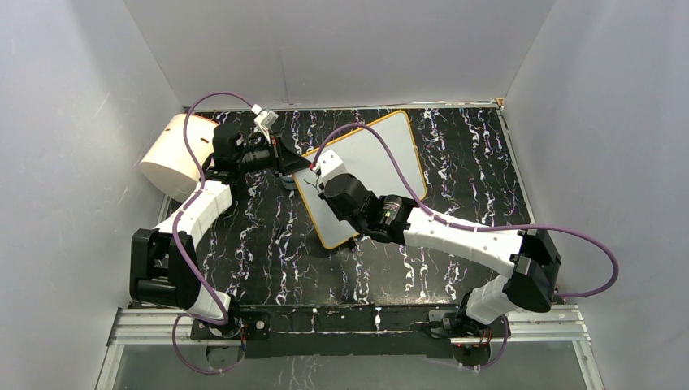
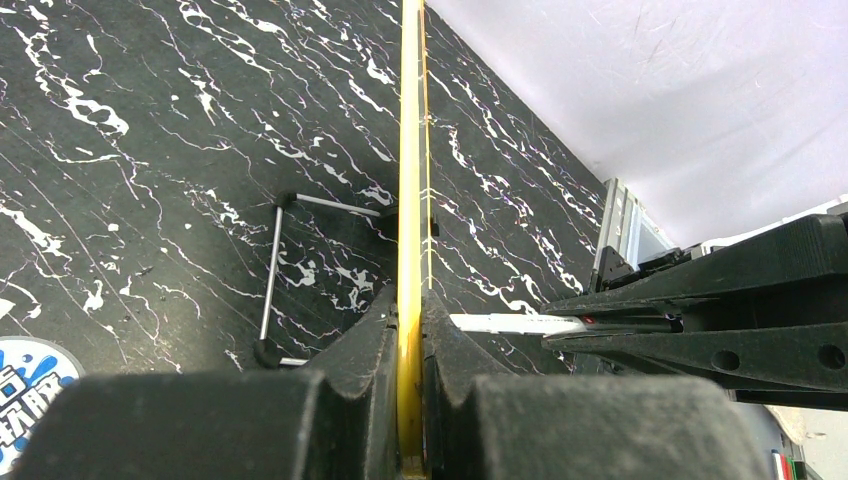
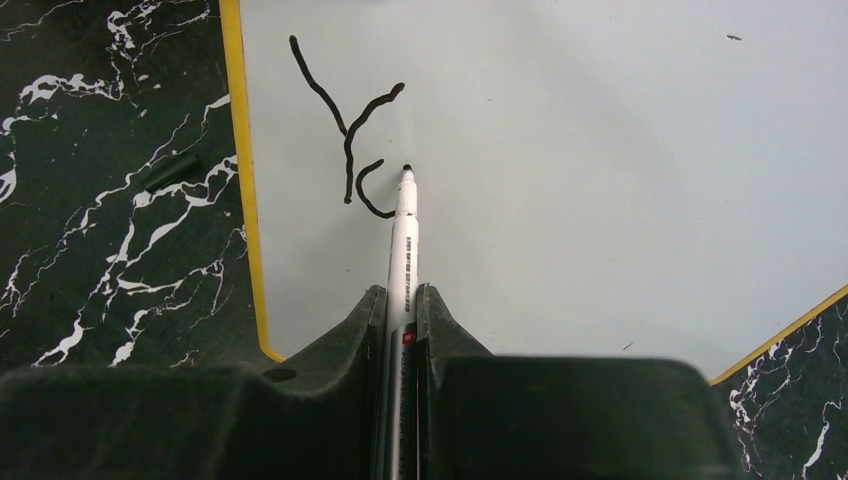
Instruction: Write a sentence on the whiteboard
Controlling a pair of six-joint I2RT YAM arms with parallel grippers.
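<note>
**Whiteboard clamped by its rim, second letter half drawn**

Whiteboard (image 1: 366, 162) is held up above the black marbled table (image 1: 268, 244), with the sentence (image 3: 347, 150) barely begun on its face. Close to one yellow rim there is a finished "Y" and, just beside it, an open curve that looks like the start of an "o". The marker (image 3: 405, 250) has its black tip at the end of that curve, touching the board or a hair off it.

The right gripper (image 3: 402, 300) is clamped on the marker's barrel. The left gripper (image 2: 410, 310) is pinched tight on the board's yellow edge, with a thin wire leg (image 2: 272, 270) beside that edge. A cream cylinder (image 1: 171, 158) stands off the board's far-left side, well apart.

The step in hand looks like closing the loop. It wants light, even pressure with the barrel at a steady angle. The curve should come round to meet its own start without cutting into the "Y". The left grip should not slacken, since a sliding board would smear the stroke.
</note>
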